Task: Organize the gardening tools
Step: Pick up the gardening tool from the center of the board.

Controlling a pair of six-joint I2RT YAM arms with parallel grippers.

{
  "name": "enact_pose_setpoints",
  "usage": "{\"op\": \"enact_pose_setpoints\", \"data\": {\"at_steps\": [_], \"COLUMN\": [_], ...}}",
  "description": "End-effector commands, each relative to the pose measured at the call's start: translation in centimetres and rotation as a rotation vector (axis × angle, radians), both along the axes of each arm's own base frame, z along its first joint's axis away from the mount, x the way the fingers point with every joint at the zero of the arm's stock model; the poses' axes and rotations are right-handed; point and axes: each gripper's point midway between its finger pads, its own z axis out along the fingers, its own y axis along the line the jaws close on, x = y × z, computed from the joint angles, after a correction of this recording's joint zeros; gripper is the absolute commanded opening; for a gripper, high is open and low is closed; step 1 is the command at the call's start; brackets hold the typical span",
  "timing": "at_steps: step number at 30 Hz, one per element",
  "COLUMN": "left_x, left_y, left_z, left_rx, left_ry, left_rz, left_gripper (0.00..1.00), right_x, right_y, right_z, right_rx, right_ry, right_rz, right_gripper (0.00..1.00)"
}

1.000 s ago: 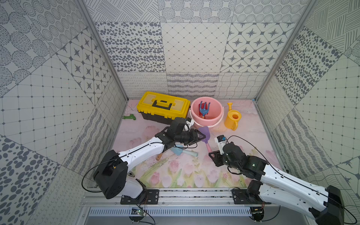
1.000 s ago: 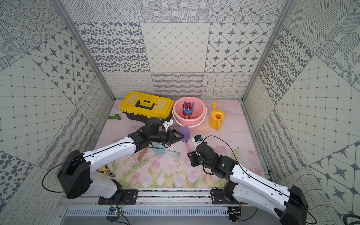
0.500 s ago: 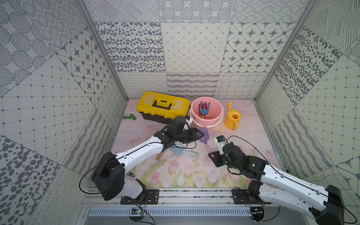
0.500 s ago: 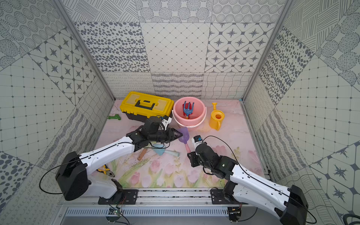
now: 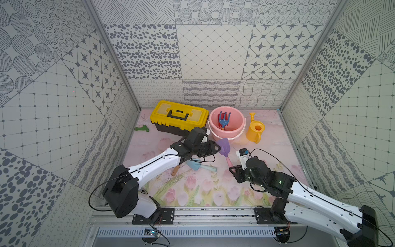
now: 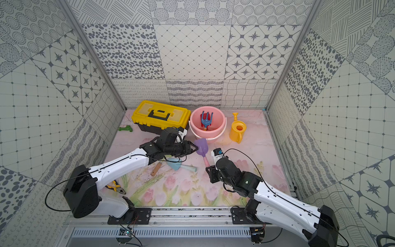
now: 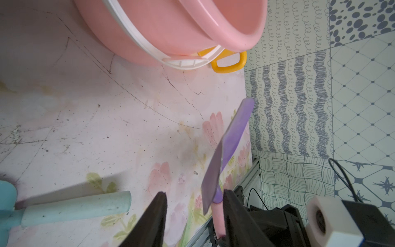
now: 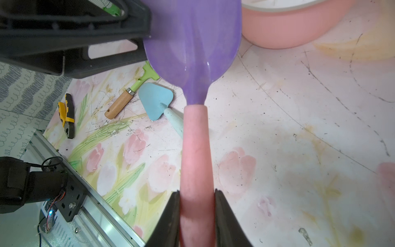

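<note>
Right gripper [image 8: 196, 192] clamps the pink handle of the scoop [image 5: 223, 146], held aloft at 6 o'clock of the bucket [image 5: 227, 135]; left gripper [image 7: 195, 192] at its 9 o'clock is half open astride the slanted blade, so an early right release or edge pinch likely drops it.

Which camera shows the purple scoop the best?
The right wrist view: the purple scoop is up close, blade face-on, pink handle clamped in the right gripper. In both top views it looks small; the left wrist view sees it nearly edge-on.
</note>
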Motion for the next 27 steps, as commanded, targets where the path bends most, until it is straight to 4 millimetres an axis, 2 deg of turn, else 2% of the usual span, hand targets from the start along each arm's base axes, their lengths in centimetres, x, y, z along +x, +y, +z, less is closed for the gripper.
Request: {"op": "enact_pose_setpoints", "data": {"at_steps": [1, 3, 6, 8, 10, 14, 18, 20, 23, 26, 27], "left_x": [0.2, 0.3, 0.4, 0.5, 0.4, 0.4, 0.3, 0.3, 0.4, 0.6, 0.7], "left_y": [-1.1, -1.2, -1.2, -1.1, -1.2, -1.3, -1.3, -1.2, -1.1, -0.9, -0.9], "left_z": [0.3, 0.2, 0.3, 0.2, 0.2, 0.3, 0.5, 0.8, 1.4, 2.4, 2.9], "left_rx": [-0.036, -0.04, -0.038, -0.036, -0.037, -0.043, -0.048, -0.051, -0.051, -0.043, -0.041], "left_ry": [-0.011, -0.01, -0.016, -0.018, -0.017, -0.011, -0.016, -0.019, -0.034, -0.055, -0.064], "left_rz": [-0.039, -0.042, -0.039, -0.036, -0.039, -0.043, -0.043, -0.043, -0.038, -0.031, -0.027], "left_gripper": [0.45, 0.41, 0.27, 0.18, 0.02, 0.0, 0.0, 0.0, 0.0, 0.0, 0.0], "right_x": [-0.1, -0.2, -0.2, -0.3, -0.2, -0.2, 0.0, 0.1, 0.5, 1.0, 1.2], "right_y": [1.5, 1.5, 1.4, 1.3, 1.3, 1.3, 1.2, 0.8, 0.2, -0.9, -1.3], "right_z": [1.8, 1.5, 1.2, 1.1, 1.1, 1.0, 1.4, 1.7, 2.3, 2.9, 3.2], "right_rx": [0.086, 0.084, 0.079, 0.077, 0.077, 0.072, 0.074, 0.073, 0.067, 0.055, 0.05], "right_ry": [-0.036, -0.03, -0.026, -0.027, -0.026, -0.028, -0.043, -0.058, -0.089, -0.131, -0.148], "right_rz": [0.046, 0.049, 0.045, 0.045, 0.044, 0.043, 0.037, 0.021, -0.007, -0.052, -0.066], "right_gripper": [0.0, 0.0, 0.0, 0.0, 0.0, 0.0, 0.2, 0.47, 0.67, 0.93, 0.96]}}
